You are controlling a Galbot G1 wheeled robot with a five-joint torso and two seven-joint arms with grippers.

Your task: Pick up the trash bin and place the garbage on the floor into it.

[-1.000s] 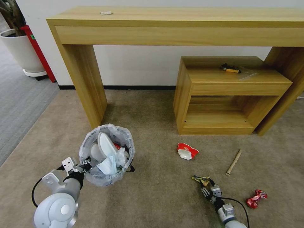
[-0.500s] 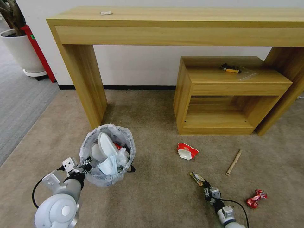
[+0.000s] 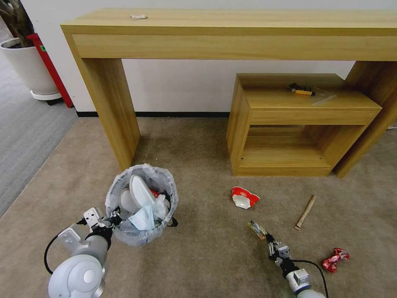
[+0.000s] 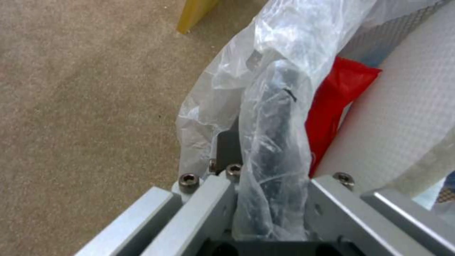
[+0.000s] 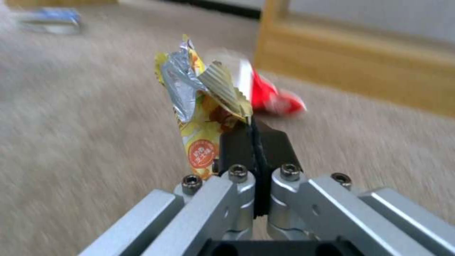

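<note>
On beige carpet (image 3: 198, 140) by wooden desk (image 3: 231, 33) | left claw (image 3: 112, 218) grips trash bin (image 3: 141, 205) | right claw (image 3: 269, 241) pinches wrapper (image 3: 257, 229)

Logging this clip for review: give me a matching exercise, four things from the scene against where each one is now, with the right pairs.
Things:
1. crumpled yellow and silver snack wrapper
2. small round black trash bin with whitish plastic liner
3. crushed red and white paper cup
4. short wooden stick

Places:
A. on the beige carpet, right of the cup
B. rim pinched in the left tool
C. on the carpet before the low wooden shelf
D. pinched in the right tool

Pairs: 1-D, 2-B, 3-C, 4-A
</note>
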